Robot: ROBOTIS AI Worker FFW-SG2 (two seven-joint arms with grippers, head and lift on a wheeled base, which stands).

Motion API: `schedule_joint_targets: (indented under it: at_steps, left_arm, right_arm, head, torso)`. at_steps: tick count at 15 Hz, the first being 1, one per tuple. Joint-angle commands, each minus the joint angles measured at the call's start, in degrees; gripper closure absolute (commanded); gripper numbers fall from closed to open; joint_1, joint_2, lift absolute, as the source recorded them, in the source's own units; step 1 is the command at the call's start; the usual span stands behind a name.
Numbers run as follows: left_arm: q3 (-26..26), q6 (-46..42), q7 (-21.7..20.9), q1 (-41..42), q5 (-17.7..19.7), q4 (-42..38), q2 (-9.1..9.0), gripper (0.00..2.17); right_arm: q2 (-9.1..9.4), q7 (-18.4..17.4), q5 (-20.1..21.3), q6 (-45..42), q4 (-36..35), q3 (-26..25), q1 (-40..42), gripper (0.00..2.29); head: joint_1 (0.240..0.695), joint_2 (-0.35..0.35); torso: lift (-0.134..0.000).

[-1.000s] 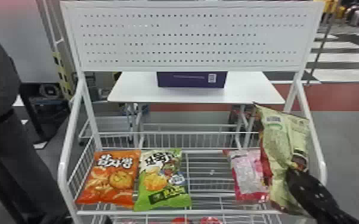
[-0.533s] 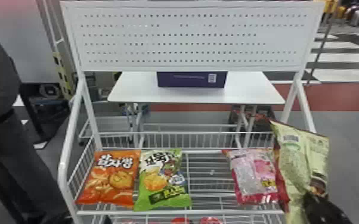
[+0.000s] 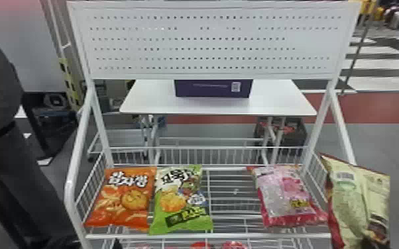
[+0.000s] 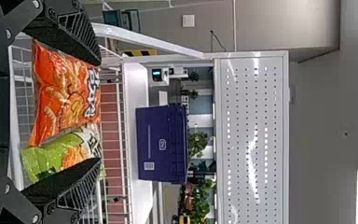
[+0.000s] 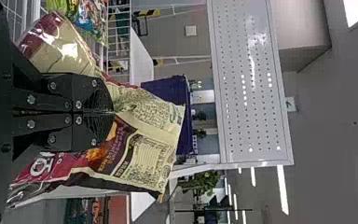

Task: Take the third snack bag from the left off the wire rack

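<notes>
Right tool (image 5: 108, 112) grips snack bag (image 3: 358, 198) beside wire rack (image 3: 208, 235).

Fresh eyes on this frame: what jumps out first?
The cream bag pinched in the right gripper, hanging to the right of the rack. Next, the bare wire gap mid-shelf, with the orange bag and green bag side by side to its left and the pink bag to its right. The left gripper is open, facing the orange and green bags.
</notes>
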Motion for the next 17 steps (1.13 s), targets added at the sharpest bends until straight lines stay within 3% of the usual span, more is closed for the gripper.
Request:
schedule_joint_targets:
  at_steps: [1,17]
  left_arm:
    - [0.0,0.0,0.0,0.0,0.1,0.0,0.09,0.17]
    - [0.1,0.2,0.0,-0.5,0.4,0.2,0.26,0.17]
  right_arm:
    - [0.0,0.1,-0.2,-0.3,0.1,-0.3,0.1,2.02]
    - [-0.09,0.0,-0.2,-1.2,0.6,-0.4,-0.2,2.02]
  head:
    - [0.499,0.0]
    - [0.499,0.0]
  torso:
    - [0.0]
    - [0.0]
